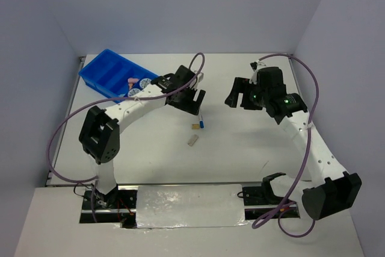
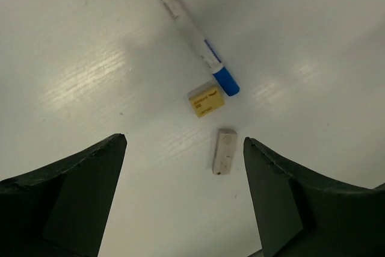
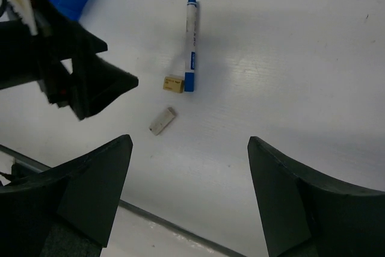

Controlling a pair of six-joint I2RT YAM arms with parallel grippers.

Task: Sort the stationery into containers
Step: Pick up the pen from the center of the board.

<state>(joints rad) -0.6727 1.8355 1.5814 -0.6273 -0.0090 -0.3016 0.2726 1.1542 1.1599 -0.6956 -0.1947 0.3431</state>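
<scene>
Hovering left claw (image 2: pixel 183 141) wide open, empty, above grey block (image 2: pixel 224 151). Right claw (image 3: pixel 189 141) gaping too, gripping nothing. Discs (image 1: pixel 145 82), pink stick (image 1: pixel 130 80) seemingly sitting in blue tray (image 1: pixel 102 67), far left. Pen (image 2: pixel 189 28), tan cube (image 2: pixel 206 100), block lying mid-counter (image 2: pixel 90 40), waiting. I'm judging roughly half done.

Both arms are built alike: the left arm (image 1: pixel 139 103) and the right arm (image 1: pixel 322 161) have slim white links, each marked with a row of small dark dots and joined by chunky black housings (image 1: pixel 99 135) with rounded corners. A thin mauve left cable (image 1: pixel 50 148) trails beside the left arm and a matching right cable (image 1: pixel 316 97) beside the right, whose black wrist carries two small green lights (image 1: pixel 255 96). The left gripper (image 2: pixel 184 141) and the right gripper (image 3: pixel 189 141) are matt black, with broad, wedge-shaped fingers (image 2: pixel 72 191) and flat inner faces.
</scene>
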